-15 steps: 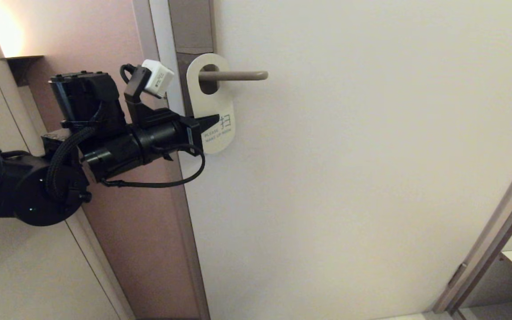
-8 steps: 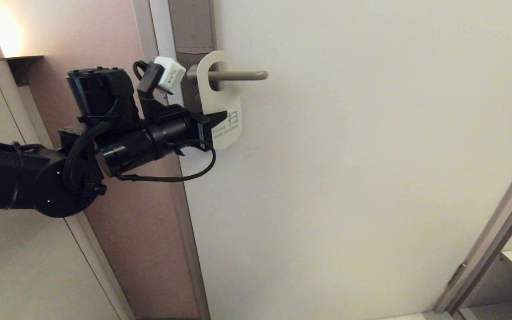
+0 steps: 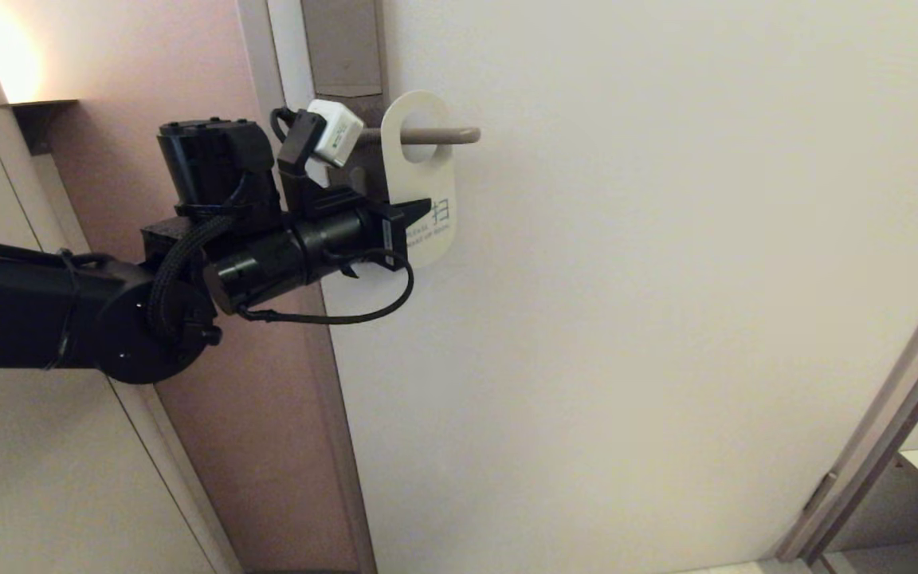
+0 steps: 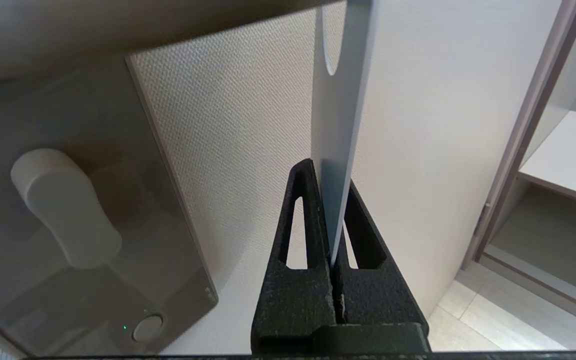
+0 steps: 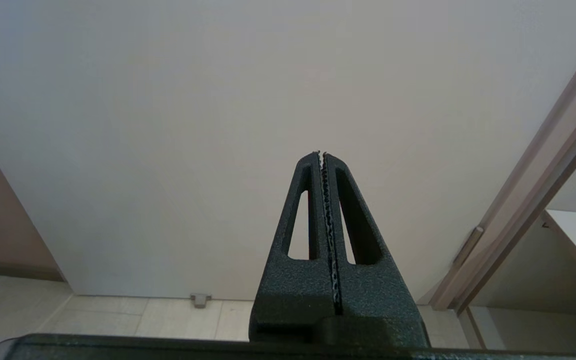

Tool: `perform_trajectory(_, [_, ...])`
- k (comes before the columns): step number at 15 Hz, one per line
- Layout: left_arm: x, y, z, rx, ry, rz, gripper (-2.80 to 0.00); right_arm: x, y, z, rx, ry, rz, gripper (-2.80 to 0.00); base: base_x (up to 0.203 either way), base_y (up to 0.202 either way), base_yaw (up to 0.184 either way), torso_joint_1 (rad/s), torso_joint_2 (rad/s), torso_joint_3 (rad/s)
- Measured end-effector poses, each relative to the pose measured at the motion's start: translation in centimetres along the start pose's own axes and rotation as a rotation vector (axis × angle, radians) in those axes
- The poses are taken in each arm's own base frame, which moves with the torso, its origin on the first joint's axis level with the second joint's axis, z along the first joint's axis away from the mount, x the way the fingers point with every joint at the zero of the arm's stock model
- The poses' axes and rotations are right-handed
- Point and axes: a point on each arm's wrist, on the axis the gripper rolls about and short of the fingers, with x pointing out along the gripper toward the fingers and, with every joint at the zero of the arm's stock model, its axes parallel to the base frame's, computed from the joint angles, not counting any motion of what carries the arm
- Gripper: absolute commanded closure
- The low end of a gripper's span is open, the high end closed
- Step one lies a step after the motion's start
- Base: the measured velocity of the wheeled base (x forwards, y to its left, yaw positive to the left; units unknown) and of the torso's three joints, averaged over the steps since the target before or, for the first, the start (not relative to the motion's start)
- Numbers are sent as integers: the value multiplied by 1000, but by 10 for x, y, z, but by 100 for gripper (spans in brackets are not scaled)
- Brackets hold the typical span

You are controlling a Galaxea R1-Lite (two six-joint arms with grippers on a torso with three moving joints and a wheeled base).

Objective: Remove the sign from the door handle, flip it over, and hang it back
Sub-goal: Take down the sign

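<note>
One arm is visible in the head view: the left arm, reaching in from the left edge, forearm roughly level, wrist pointed toward the door. The left gripper is clamped on the lower left edge of the sign; the left wrist view shows the card edge-on, pinched between both fingers. One sign is present, white face with teal lettering toward the head camera. Its oval hole encircles the single door handle, so the card hangs on the lever, around its middle. One tall backplate sits behind the gripper, at the door's left edge.

Compared with one second ago, gripper and sign have shifted rightward along the lever, away from the backplate, and the arm extends further into view.

The right gripper appears only in its own wrist view, jaws fully closed on nothing, facing the plain door.
</note>
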Motion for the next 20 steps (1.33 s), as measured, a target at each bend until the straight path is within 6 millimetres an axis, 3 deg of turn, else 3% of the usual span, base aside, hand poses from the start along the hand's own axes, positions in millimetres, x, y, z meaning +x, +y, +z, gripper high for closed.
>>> perform_trajectory(20, [50, -8, 0, 1, -18, -48, 0, 0, 0, 0, 0, 0, 0, 0, 0, 0, 0, 0, 0, 0])
